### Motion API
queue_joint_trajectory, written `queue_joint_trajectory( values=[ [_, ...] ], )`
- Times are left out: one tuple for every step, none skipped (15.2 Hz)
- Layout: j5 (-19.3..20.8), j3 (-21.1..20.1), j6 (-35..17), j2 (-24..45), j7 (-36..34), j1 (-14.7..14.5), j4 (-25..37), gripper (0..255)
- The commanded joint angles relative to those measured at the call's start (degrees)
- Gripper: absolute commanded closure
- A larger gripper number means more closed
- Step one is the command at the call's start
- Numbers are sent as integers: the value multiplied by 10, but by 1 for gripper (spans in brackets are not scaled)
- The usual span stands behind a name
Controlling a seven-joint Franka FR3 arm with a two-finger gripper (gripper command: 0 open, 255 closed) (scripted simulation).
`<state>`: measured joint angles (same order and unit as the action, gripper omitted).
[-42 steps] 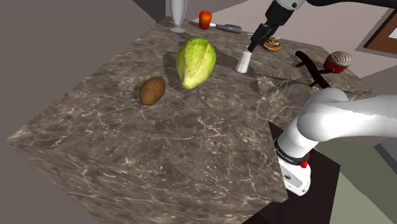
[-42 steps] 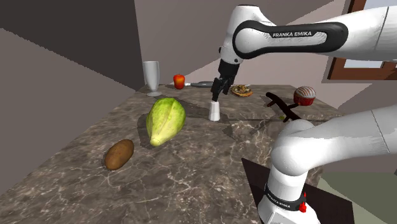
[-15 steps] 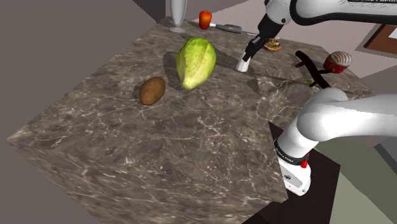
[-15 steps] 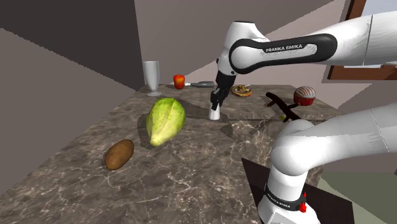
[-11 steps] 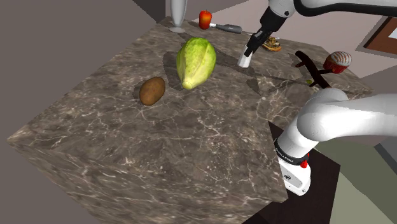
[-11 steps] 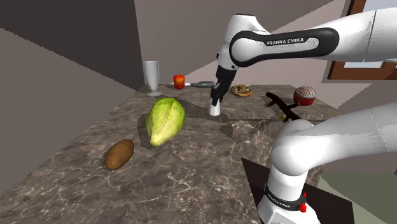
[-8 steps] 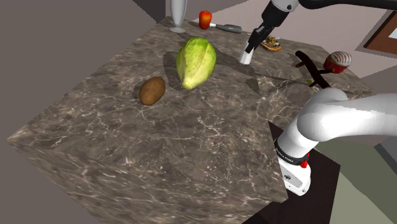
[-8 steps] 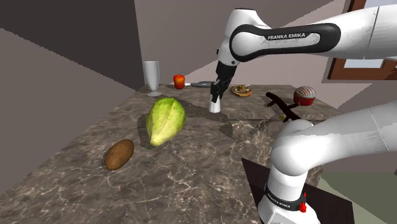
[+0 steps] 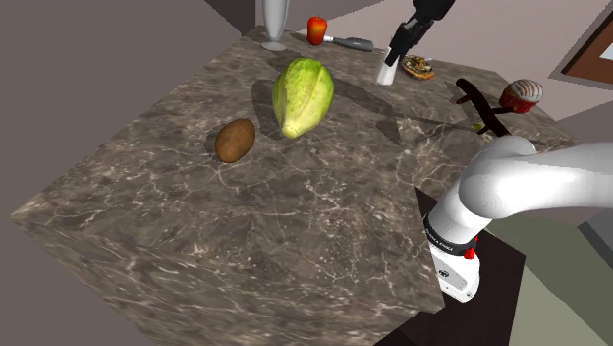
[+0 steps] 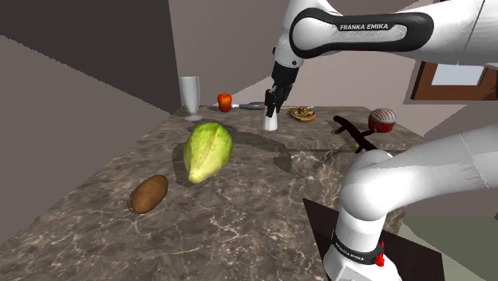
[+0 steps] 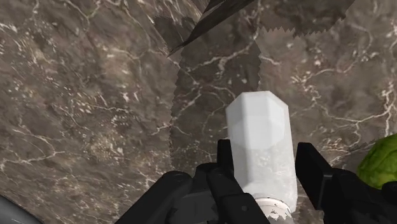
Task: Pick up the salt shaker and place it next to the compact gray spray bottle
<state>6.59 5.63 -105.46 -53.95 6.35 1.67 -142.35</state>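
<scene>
The salt shaker (image 9: 389,71) (image 10: 271,121) (image 11: 261,146) is a white faceted cylinder, and it hangs above the dark marble counter (image 9: 295,216). My black gripper (image 9: 398,49) (image 10: 271,107) (image 11: 266,153) is shut on its upper part, one finger on each side. Its shadow falls on the marble below. A small gray bottle (image 9: 352,42) (image 10: 254,104) lies on its side near the counter's far edge, beside a red fruit (image 9: 316,29). The shaker is a short way from it, toward the shoulder view's right.
A large green vegetable (image 9: 302,95) and a brown potato (image 9: 235,140) lie mid-counter. A tall gray goblet (image 9: 272,22) stands at the far edge. A small plate of food (image 9: 420,67), a dark brown figure (image 9: 478,103) and a cupcake (image 9: 521,94) are on the shoulder view's right.
The gripper has lifted the shaker off the counter, about straight up, and has not yet carried it toward the gray bottle. Nothing else has moved.
</scene>
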Motion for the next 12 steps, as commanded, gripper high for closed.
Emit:
queue_joint_trajectory(
  values=[
    [-1, 0, 14, 6, 1, -1, 20, 255],
    [-1, -1, 20, 9, 2, -1, 29, 255],
    [-2, -1, 27, 12, 2, -1, 38, 255],
    [-3, -2, 33, 15, 2, -2, 48, 255],
    [-3, -2, 40, 17, 3, -2, 57, 255],
    [-4, -2, 46, 20, 3, -2, 67, 255],
    [-4, -3, 53, 24, 3, -2, 76, 255],
    [-5, -3, 59, 27, 4, -3, 86, 255],
    [-5, -4, 65, 30, 4, -3, 96, 255],
    [-6, -4, 72, 33, 4, -3, 105, 255],
    [-6, -4, 78, 37, 5, -4, 115, 255],
    [-7, -5, 85, 40, 5, -4, 125, 255]
  ],
)
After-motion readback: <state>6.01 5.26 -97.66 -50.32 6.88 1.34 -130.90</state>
